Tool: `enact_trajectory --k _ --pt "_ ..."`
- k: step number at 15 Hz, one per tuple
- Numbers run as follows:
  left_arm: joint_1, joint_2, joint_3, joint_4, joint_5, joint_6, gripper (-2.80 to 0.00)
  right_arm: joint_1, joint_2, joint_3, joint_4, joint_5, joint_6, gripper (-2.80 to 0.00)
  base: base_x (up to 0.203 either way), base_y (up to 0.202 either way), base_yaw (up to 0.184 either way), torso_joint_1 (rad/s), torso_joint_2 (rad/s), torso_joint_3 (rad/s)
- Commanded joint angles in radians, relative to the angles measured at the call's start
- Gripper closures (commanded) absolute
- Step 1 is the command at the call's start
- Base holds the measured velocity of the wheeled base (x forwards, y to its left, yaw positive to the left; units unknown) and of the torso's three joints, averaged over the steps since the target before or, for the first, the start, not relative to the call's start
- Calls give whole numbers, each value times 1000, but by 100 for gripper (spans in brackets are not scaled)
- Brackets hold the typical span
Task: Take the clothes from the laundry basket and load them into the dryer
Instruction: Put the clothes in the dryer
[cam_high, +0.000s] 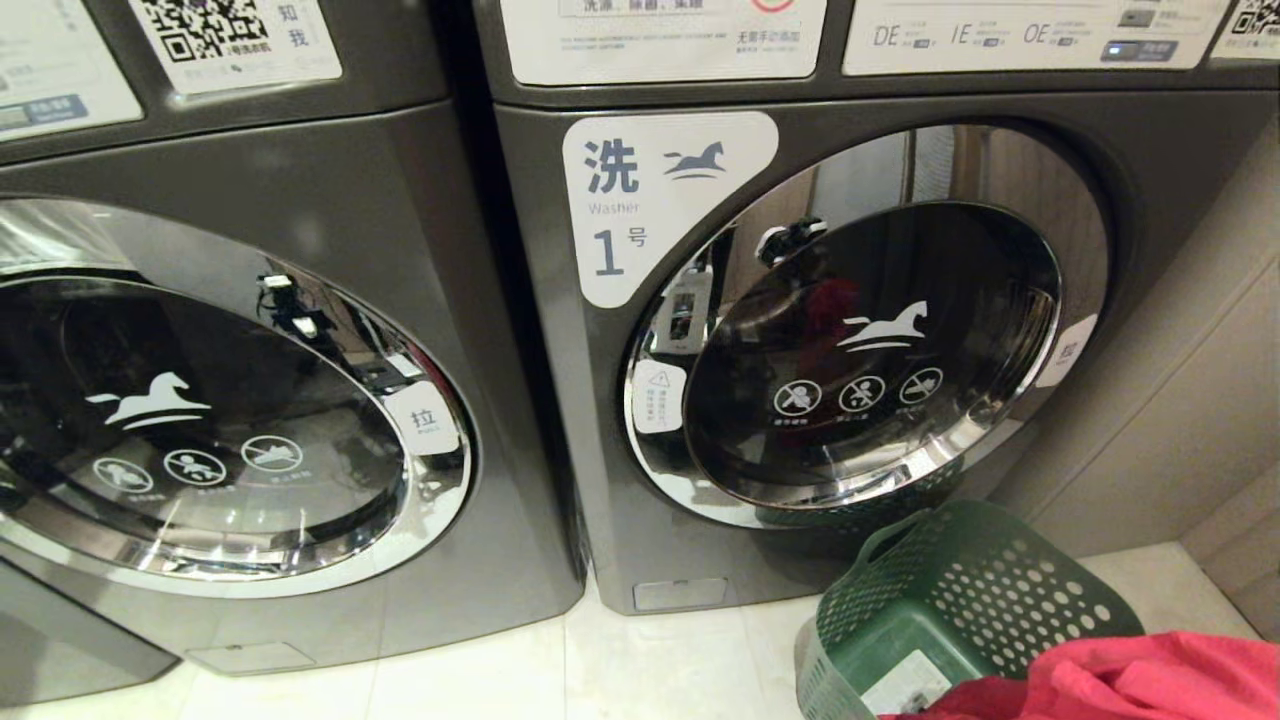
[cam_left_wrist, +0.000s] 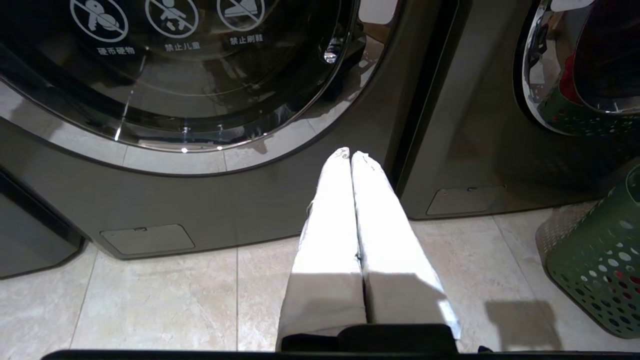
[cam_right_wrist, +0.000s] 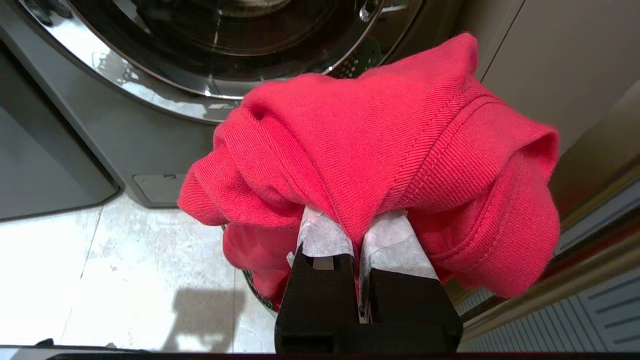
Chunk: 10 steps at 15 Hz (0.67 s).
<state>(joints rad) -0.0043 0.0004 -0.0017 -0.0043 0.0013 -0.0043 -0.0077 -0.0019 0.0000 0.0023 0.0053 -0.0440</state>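
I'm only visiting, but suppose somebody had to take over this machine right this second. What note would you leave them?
Right tool: shut on the red garment, held up beside the green laundry basket.
Left tool: shut, empty, pointing at the base of the left machine.
Right machine, marked washer 1: its door is closed.
Done: one garment lifted from the basket.
Left: open a door, load the garment, then check the basket; I cannot tell what else it holds.

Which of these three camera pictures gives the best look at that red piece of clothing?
The right wrist view: the red garment fills it, pinched in the right gripper. The head view catches only a corner of it beside the green basket. The left wrist view shows just a reflection.
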Motion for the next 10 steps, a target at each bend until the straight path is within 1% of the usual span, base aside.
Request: enact_trajectory --k 1,8,10 --pt "0 -2 0 0 0 0 0 0 2 0 0 1 -1 0 0 0 0 -2 -2 201" --pt "0 -2 0 0 0 0 0 0 0 0 1 1 -1 0 0 0 0 3 1 203" --pt "0 -2 0 0 0 0 0 0 0 0 0 1 -2 0 0 0 0 7 -26 17"
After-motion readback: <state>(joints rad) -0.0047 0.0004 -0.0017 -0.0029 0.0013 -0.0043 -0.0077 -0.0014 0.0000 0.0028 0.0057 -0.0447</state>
